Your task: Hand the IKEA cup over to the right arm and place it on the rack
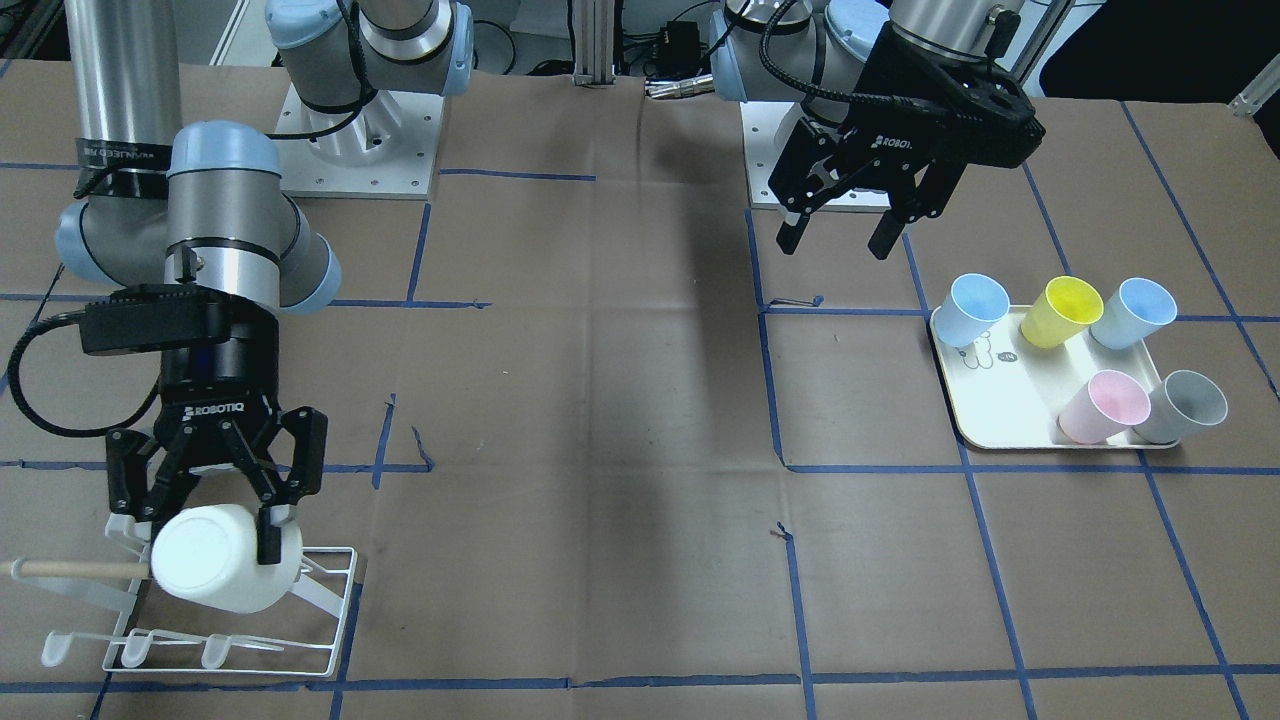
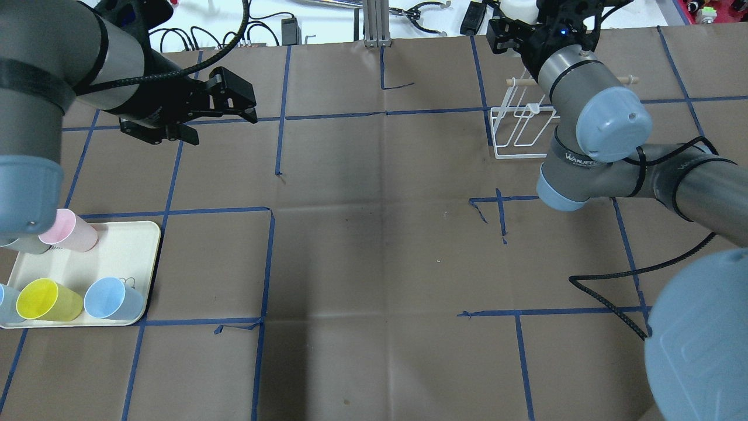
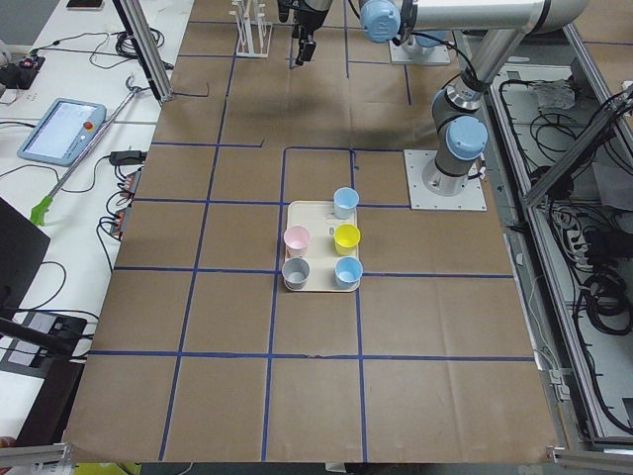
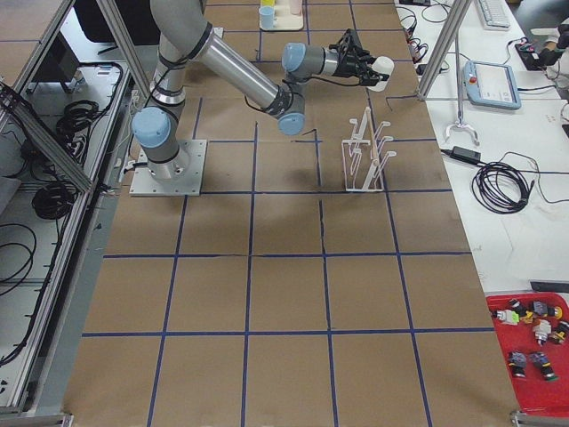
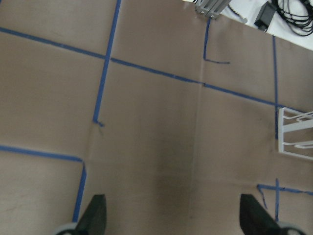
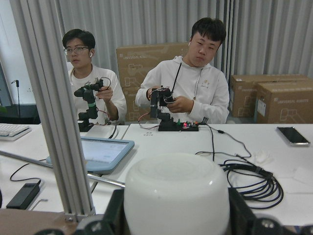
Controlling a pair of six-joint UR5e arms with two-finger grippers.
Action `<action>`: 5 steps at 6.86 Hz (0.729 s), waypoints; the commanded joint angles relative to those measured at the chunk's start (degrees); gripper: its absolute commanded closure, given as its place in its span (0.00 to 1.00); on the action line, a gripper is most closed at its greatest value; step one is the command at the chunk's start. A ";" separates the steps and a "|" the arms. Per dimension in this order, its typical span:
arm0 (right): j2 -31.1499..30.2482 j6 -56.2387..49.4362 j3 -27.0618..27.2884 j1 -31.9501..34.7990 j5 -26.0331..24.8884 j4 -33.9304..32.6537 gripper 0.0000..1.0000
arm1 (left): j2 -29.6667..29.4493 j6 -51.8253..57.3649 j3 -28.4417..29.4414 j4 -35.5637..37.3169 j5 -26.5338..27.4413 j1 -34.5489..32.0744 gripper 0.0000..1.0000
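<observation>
– Why is the right gripper (image 1: 205, 535) carrying the white cup (image 1: 215, 565) that way up?

– Base to the ceiling, mouth to the desk (image 1: 600, 400), I'd say so it can drop over one of the upturned prongs. The fingers are pinching it on its two sides, and the wrist camera shows the domed bottom sitting between them. The gripper reaches out flat towards the operators rather than pointing down, which leaves the mouth free underneath.

– So where is the cup, exactly?

– Up in the air over the rack (image 1: 335, 600). From the side view it looks well clear of the wires, touching nothing. Whether it's lined up over a prong, I can't tell from here.

– And the other arm?

– The left gripper (image 1: 835, 240) hangs with its fingers spread and nothing between them, well apart from the rack, nearer the tray (image 1: 985, 415). To me the hand-over looks done and only the placing is left.

– Anything in the way?

– The wooden handle (image 1: 70, 570) runs just beside the cup, and from the front it seems to pass behind it. The prongs stand close together in two rows, so coming down a little off could catch the rim on a neighbour. That's my guess, mind.

– What else is about?

– The yellow cup (image 1: 1060, 312), the pink cup (image 1: 1105, 407), a grey cup (image 1: 1182, 407) and two blue ones on the tray, far from the action. Two operators sit across the white table with their hand controllers
</observation>
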 commanded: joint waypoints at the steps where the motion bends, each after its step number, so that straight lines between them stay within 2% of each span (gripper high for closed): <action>1: 6.43 -0.95 -3.14 -2.27 -0.18 -10.28 0.80 | -0.64 6.34 3.39 -7.49 6.37 -0.08 0.04; 3: 9.52 -1.12 -5.26 -2.62 -0.61 -10.41 0.80 | -1.08 12.63 2.00 -6.54 6.47 0.01 0.04; 5: 12.51 -1.12 -5.53 -3.84 -0.62 -10.15 0.80 | -1.26 12.59 1.63 -6.88 6.55 0.01 0.00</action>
